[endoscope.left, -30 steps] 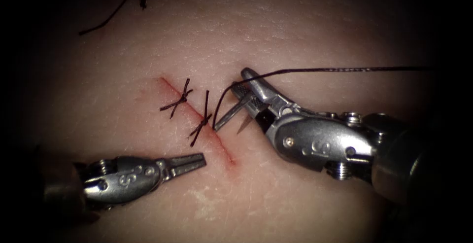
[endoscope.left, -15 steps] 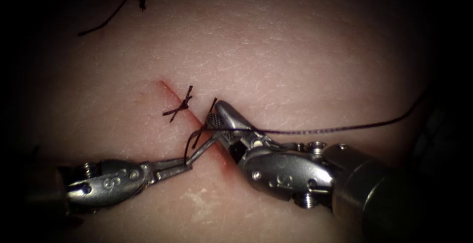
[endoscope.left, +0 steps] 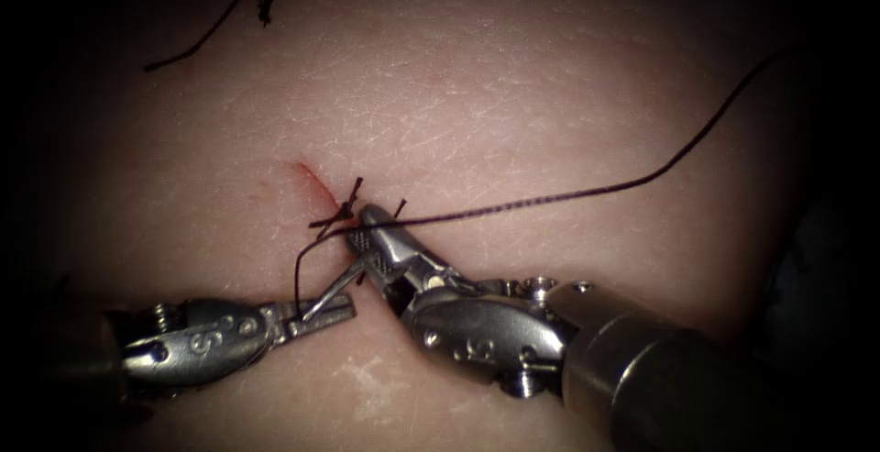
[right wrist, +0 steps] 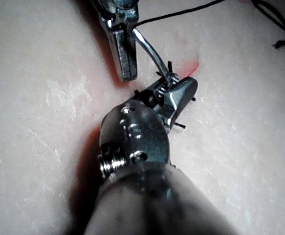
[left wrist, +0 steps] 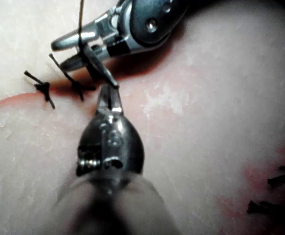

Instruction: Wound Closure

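Now the right tool (endoscope.left: pixel 367 243) grips the curved needle (endoscope.left: pixel 337 287) at one end, the left tool (endoscope.left: pixel 325 310) is closed and empty under its other end, both above the tissue (endoscope.left: pixel 513 94), dark thread (endoscope.left: pixel 568 195) trailing right

In the endoscope view a round pool of light falls on the tissue (endoscope.left: pixel 513 67), strongest near its middle and fading toward its edges. Past that the surroundings are dark on every side, deepest at the left and right edges. In both wrist views the light is strong and even.
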{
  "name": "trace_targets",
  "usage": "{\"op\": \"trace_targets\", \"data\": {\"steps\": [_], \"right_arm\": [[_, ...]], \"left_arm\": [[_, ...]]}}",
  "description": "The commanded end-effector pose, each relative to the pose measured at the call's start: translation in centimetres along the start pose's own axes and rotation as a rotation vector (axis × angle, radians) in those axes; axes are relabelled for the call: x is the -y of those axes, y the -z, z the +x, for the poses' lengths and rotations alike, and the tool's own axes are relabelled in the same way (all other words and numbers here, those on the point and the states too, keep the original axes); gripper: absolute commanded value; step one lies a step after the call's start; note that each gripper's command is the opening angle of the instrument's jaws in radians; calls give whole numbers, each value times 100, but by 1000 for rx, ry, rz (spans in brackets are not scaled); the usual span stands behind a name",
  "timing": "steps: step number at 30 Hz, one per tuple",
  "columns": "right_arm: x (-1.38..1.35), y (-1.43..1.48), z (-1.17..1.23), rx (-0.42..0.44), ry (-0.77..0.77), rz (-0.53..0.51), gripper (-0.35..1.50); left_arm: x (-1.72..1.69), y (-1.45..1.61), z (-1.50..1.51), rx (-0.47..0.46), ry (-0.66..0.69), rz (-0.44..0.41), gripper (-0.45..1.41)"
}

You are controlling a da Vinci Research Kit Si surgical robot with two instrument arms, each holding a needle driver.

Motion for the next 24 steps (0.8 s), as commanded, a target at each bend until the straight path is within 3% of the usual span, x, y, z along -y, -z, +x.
{"op": "trace_targets", "data": {"steps": [1, 16, 24], "right_arm": [[10, -5, 0, 0, -4, 2, -35], [46, 15, -14, 35, -44, 32, -35], [46, 13, -15, 40, -54, 39, -35]], "left_arm": [[-5, -7, -9, 2, 2, -2, -35], [-4, -8, -8, 2, 3, -1, -38], [-4, -9, -8, 3, 4, 1, -38]]}}
